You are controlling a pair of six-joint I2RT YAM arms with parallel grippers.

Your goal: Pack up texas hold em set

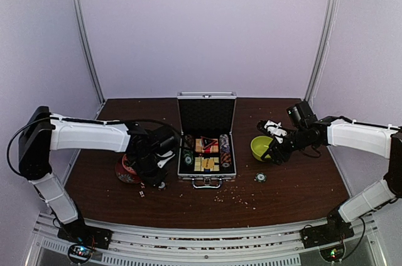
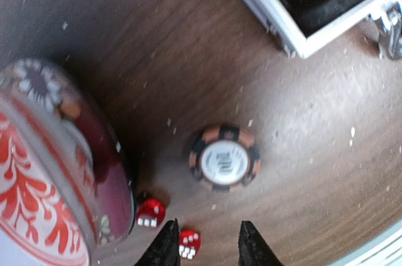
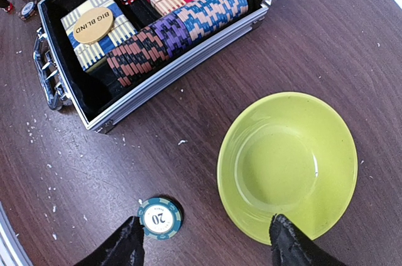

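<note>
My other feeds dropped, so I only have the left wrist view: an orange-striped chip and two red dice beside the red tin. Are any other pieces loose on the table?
Observer: Yes. One teal-and-black striped poker chip marked 20 lies on the table outside the silver aluminium case, close to the lime-green round bowl.
Operator: Is the right end effector holding anything?
Observer: No, the right end effector is open and empty, hovering by that chip.
Operator: Anything in the bowl?
Observer: No, it is empty.
</note>
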